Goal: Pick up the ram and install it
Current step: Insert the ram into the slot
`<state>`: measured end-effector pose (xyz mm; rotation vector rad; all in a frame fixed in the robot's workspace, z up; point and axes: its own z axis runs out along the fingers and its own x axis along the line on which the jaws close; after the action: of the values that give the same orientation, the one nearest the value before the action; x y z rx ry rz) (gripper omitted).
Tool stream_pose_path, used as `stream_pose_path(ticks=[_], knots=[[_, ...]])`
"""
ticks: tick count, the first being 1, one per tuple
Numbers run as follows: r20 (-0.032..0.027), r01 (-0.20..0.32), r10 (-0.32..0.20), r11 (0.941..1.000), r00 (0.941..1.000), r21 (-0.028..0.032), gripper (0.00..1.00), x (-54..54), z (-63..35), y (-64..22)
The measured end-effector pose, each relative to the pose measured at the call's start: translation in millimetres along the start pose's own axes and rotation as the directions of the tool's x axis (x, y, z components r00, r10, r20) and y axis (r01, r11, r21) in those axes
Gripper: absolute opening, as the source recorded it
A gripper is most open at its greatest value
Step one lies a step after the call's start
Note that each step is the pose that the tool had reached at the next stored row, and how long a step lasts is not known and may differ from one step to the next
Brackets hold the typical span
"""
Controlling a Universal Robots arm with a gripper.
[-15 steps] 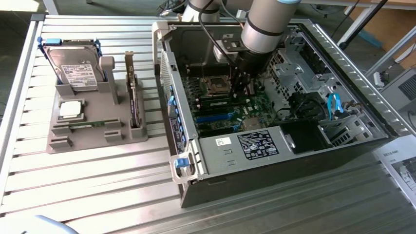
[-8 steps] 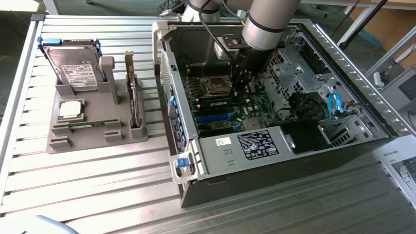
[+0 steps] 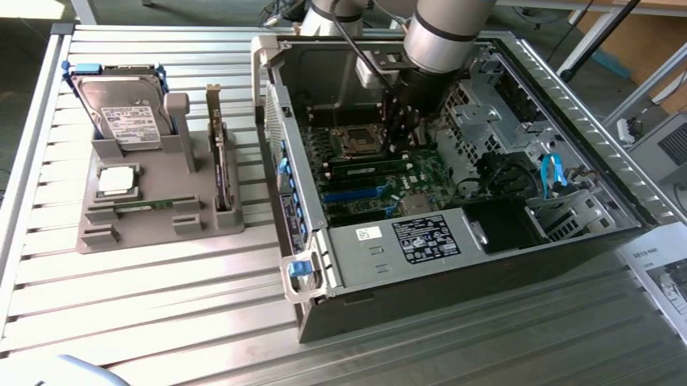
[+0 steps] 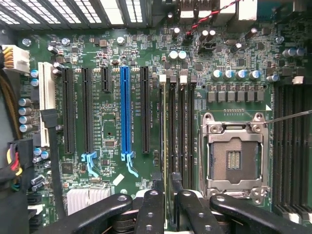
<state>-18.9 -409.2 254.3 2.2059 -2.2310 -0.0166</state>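
The ram [image 4: 165, 146] appears edge-on as a thin pale green strip between my two black fingertips. It lines up along the memory slot [image 4: 162, 122] beside the CPU socket [image 4: 235, 156]. My gripper [image 4: 166, 189] is open around the ram, one finger clear of each face. In the exterior view the arm reaches down into the open computer case [image 3: 322, 273], and the gripper [image 3: 406, 145] sits low over the motherboard next to the CPU socket [image 3: 355, 143]. The ram [image 3: 371, 170] lies there as a green strip along the slots. Whether it is seated in the slot I cannot tell.
More memory slots [image 4: 184, 126] lie next to the ram, and a blue expansion slot [image 4: 126, 112] runs parallel. Drive bays and blue cables [image 3: 553, 173] crowd the case at the exterior view's right. A grey fixture [image 3: 140, 217] holding a hard drive [image 3: 121, 108] and an upright card [image 3: 220, 161] stands at the exterior view's left.
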Motion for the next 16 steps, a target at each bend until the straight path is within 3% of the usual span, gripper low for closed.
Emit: stream_pose_path(ticks=[16], knots=[[0.0,0.0,0.0,1.0,1.0,0.0,0.19,-0.2,-36.8,0.4]])
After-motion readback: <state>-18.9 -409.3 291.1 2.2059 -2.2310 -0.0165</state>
